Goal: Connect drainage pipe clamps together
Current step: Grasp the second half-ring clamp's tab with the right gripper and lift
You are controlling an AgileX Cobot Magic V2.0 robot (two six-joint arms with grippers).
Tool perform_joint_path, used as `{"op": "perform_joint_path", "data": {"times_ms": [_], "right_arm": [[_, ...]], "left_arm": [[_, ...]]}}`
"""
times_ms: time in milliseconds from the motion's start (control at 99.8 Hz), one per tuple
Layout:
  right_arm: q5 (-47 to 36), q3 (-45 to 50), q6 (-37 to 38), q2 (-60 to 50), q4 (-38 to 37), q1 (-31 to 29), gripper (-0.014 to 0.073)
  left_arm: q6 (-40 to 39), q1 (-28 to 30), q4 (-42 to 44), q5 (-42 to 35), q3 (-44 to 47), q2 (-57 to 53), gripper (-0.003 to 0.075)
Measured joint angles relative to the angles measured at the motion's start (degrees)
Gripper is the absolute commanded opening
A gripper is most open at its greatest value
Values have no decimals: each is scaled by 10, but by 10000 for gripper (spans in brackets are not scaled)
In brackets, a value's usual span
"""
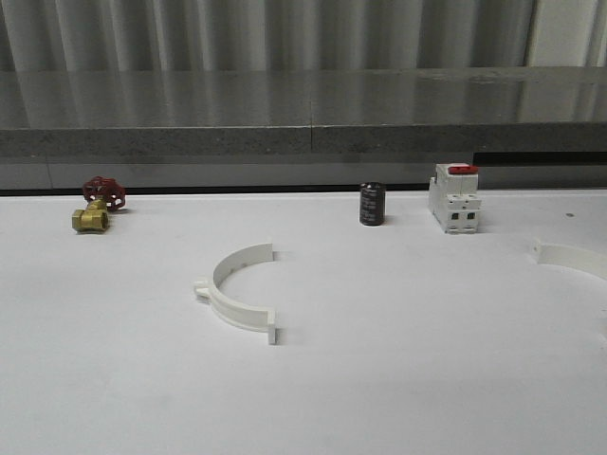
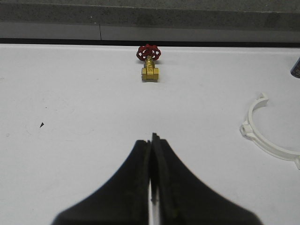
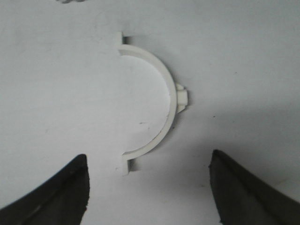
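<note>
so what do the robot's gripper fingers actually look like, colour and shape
Both wrist views show plain black fingers with no visible markings or cables. The left gripper has broad, curved fingers that taper to narrow tips. The right gripper shows dark, matte, rounded wedges, such as this finger.

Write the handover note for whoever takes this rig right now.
Left gripper: jaws shut, holding nothing, above bare table short of the brass valve.
Right gripper: jaws open wide, poised above the second clamp half, not touching it.
First clamp half lies mid-table; the second sits at the far right edge of the front view, well apart.
Done: nothing joined.
Left: grasp both halves, bring flanges together, connect.
</note>
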Motion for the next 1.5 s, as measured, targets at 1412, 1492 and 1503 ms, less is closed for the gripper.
{"op": "perform_joint_path", "data": {"times_ms": [1412,1492,1503], "right_arm": [[-42,-102,-67,297,7,-36,191],[-40,-102,-67,297,7,-36,139],[-40,-102,-67,297,7,-36,139]], "left_arm": [[0,0,0,0,0,0,-21],[0,0,0,0,0,0,-21],[0,0,0,0,0,0,-21]]}}
